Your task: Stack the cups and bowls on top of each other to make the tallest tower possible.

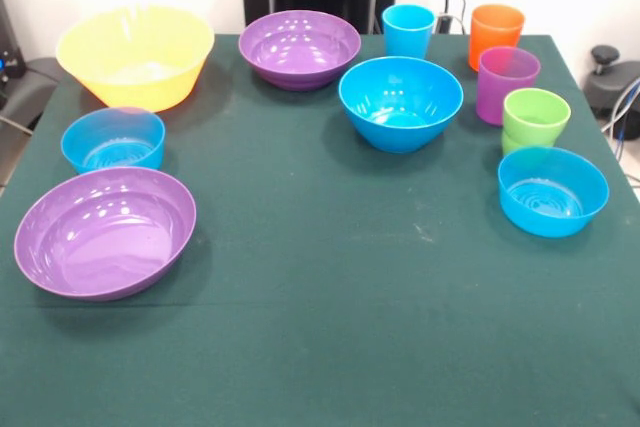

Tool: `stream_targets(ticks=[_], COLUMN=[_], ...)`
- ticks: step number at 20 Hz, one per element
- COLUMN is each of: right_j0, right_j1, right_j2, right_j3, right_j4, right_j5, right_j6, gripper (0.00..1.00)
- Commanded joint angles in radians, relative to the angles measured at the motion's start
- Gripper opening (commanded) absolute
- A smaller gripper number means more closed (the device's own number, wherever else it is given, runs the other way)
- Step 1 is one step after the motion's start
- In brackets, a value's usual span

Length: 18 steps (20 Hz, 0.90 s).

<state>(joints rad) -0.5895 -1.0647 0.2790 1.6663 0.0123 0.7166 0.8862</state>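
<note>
Gripper out of sight; its state cannot be told. Ten pieces stand separately on the table (330,347), unstacked: yellow bowl (135,55), purple bowls (105,232), blue bowls (400,102), cups (508,84) far right.

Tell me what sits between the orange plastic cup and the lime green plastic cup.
In the front view, the translucent purple cup stands between the orange cup and the lime green cup.

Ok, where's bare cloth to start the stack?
Widest: the front strip, between the near purple bowl and right small blue bowl. Also mid-table, left of the medium blue bowl. Crowded around the cups.
</note>
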Motion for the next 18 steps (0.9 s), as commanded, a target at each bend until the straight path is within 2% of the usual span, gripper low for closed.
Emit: stream_targets(ticks=[1, 6, 11, 14, 18], right_j0=[0.065, 0.113, 0.143, 0.165, 0.190], right_j1=[0.253, 0.371, 0.443, 0.440, 0.369], right_j2=[0.011, -0.024, -0.050, -0.066, -0.074], right_j3=[-0.095, -0.190, -0.241, -0.253, -0.240], right_j4=[-0.087, -0.093, -0.085, -0.070, -0.036], right_j5=[-0.105, -0.171, -0.243, -0.235, -0.139], right_j6=[0.159, 0.175, 0.178, 0.186, 0.196], gripper=[1.00, 1.00, 1.00, 1.00, 1.00])
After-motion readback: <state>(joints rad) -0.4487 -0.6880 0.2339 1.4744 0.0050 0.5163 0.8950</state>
